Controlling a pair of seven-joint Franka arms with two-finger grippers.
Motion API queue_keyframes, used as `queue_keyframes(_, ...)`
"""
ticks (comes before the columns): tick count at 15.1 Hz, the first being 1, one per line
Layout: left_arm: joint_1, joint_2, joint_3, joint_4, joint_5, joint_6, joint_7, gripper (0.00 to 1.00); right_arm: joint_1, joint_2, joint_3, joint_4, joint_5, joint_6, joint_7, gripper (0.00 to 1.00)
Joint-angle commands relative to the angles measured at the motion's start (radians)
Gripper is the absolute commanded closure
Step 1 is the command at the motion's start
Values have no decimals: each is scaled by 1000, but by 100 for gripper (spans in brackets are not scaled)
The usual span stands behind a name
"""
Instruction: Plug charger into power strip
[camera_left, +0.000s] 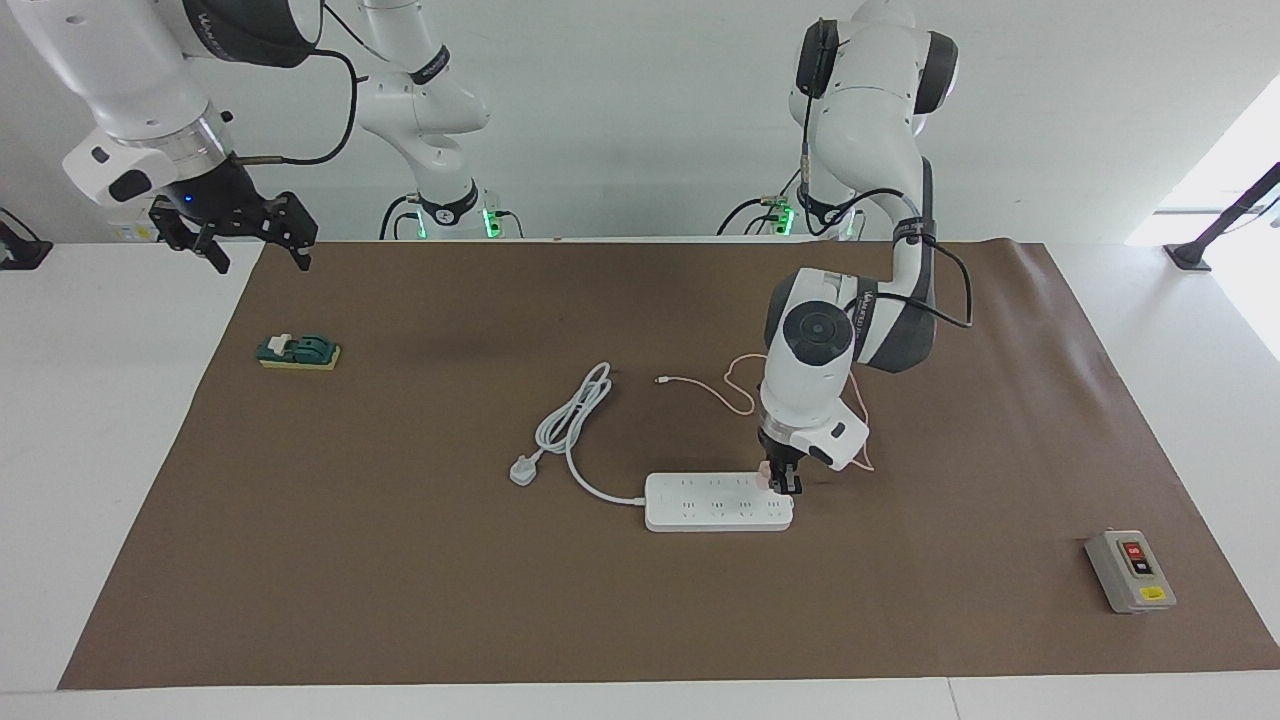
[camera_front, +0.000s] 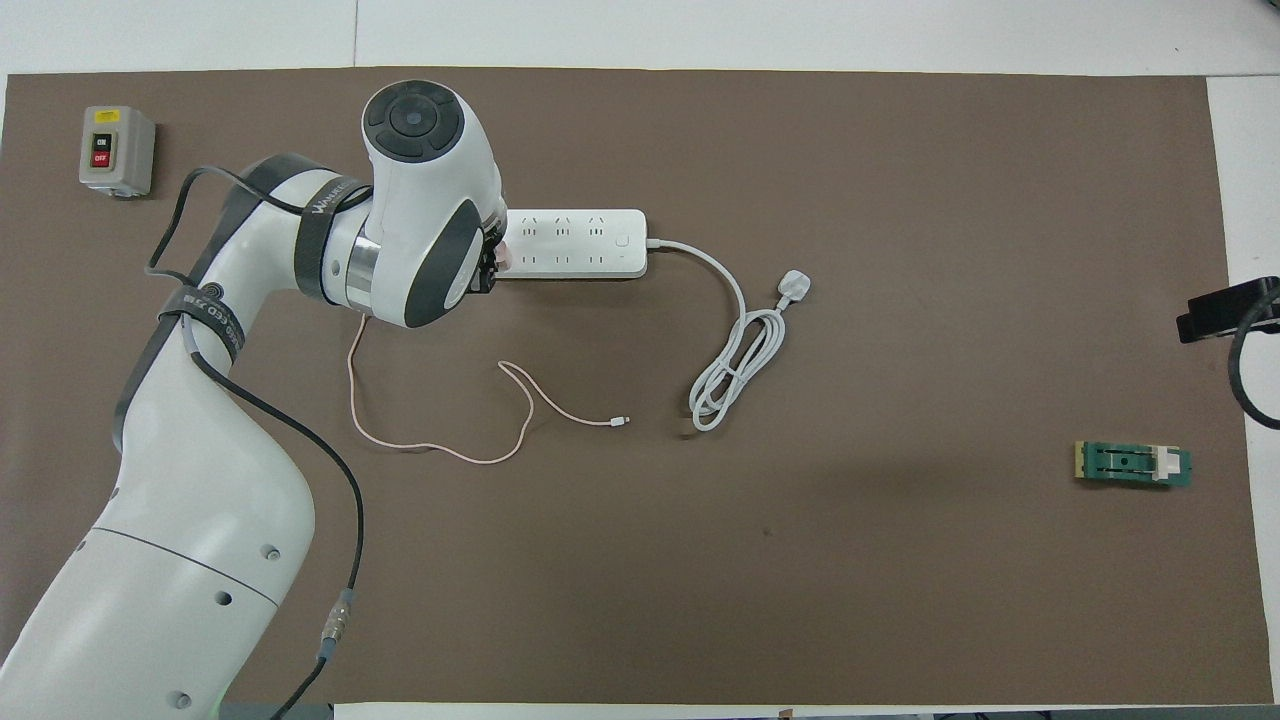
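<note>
The white power strip (camera_left: 710, 503) lies flat on the brown mat, and shows in the overhead view (camera_front: 580, 243) too. My left gripper (camera_left: 783, 485) points straight down over the strip's end toward the left arm's side. It is shut on the pale pink charger (camera_left: 766, 472), which sits at the strip's top face in the socket row nearer the robots. I cannot tell whether its prongs are in. From overhead the arm hides most of the charger (camera_front: 503, 258). Its thin pink cable (camera_left: 735, 385) trails loose on the mat (camera_front: 440, 450). My right gripper (camera_left: 255, 250) waits open, raised by the middle of the mat's side edge.
A white three-pin plug (camera_left: 522, 470) with a coiled thick cord (camera_left: 575, 415) lies beside the strip. A grey switch box (camera_left: 1130, 570) sits toward the left arm's end, farther from the robots. A green block on a yellow base (camera_left: 298, 352) sits below the right gripper.
</note>
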Motion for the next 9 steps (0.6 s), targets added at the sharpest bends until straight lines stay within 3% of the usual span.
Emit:
queue_keyframes(1, -7, 39, -6, -34, -21, 58, 4, 100, -13, -8, 11, -1, 19, -17, 16, 0)
queue_keyframes(2, -3, 26, -7, -35, -21, 55, 27, 100, -13, -8, 11, -1, 19, -17, 16, 0)
queue_keyframes(3, -1, 13, -7, -35, -23, 47, 46, 53, -13, -8, 11, -1, 19, -17, 16, 0)
queue_keyframes(4, 10, -7, -7, -37, -23, 33, 58, 17, -13, -8, 11, -1, 19, -15, 16, 0)
queue_keyframes(6, 34, -56, -12, -41, -24, -5, 98, 0, -13, -8, 11, -1, 19, -15, 16, 0)
queue_keyframes(9, 60, -115, -9, -38, -55, -47, 150, 0, -13, -8, 11, -1, 19, -15, 16, 0)
